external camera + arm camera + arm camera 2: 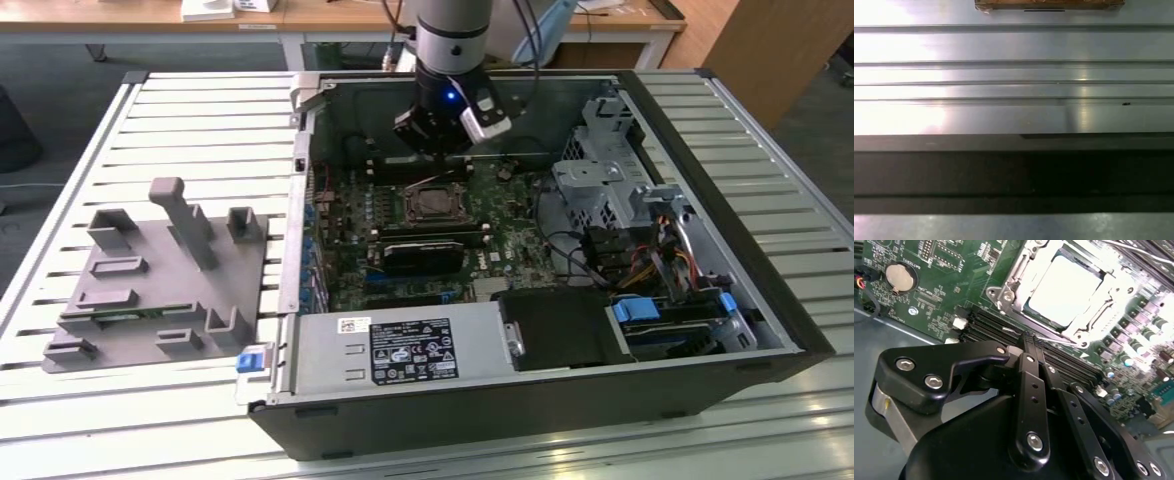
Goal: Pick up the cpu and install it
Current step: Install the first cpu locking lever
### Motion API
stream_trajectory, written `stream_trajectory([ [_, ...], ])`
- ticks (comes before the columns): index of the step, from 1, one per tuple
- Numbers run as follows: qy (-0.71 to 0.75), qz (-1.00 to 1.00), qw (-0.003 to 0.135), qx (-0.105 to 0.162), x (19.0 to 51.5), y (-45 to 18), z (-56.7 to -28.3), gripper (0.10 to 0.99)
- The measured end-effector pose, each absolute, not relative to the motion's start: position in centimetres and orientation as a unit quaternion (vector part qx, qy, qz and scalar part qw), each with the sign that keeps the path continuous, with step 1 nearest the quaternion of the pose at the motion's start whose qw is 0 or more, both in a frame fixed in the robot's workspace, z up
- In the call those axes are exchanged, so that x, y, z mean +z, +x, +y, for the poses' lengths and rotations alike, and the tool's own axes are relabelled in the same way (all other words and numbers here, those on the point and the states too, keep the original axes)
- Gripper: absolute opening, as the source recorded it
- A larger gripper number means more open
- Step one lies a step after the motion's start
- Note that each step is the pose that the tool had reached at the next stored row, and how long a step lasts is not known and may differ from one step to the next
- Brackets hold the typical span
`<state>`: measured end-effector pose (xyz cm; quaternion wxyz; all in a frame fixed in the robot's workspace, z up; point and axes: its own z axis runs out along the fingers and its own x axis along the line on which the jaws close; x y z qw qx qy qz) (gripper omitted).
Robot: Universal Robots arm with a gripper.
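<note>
Cpu point(1066, 290), as we read it, already sits in its socket on the green motherboard point(949, 270), its pale metal top glaring under the light and the silvery retaining frame point(1009, 290) surrounding it. That placement suggests the chip has been seated, though we cannot tell whether the frame is latched down.

Our gripper point(451, 128) hangs inside the open computer case point(747, 330), just above the socket and toward the case's far wall. In the second wrist view the black fingers point(1029, 390) appear drawn together with nothing between them, so we judge them closed and empty.

Out on the slatted surface point(200, 110), near the exterior view's left edge, stands the grey fixture block point(160, 280). A white label point(411, 350) lies on the power supply at the case's near wall; we leave its print unread.
</note>
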<state>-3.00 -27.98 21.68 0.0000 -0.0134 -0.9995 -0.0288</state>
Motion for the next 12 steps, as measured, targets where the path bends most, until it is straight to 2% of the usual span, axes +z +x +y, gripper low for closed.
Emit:
stream_trajectory([
  [12,-0.014,-0.999,0.003,-0.029,20.0,-2.1,-28.0,0.106],
])
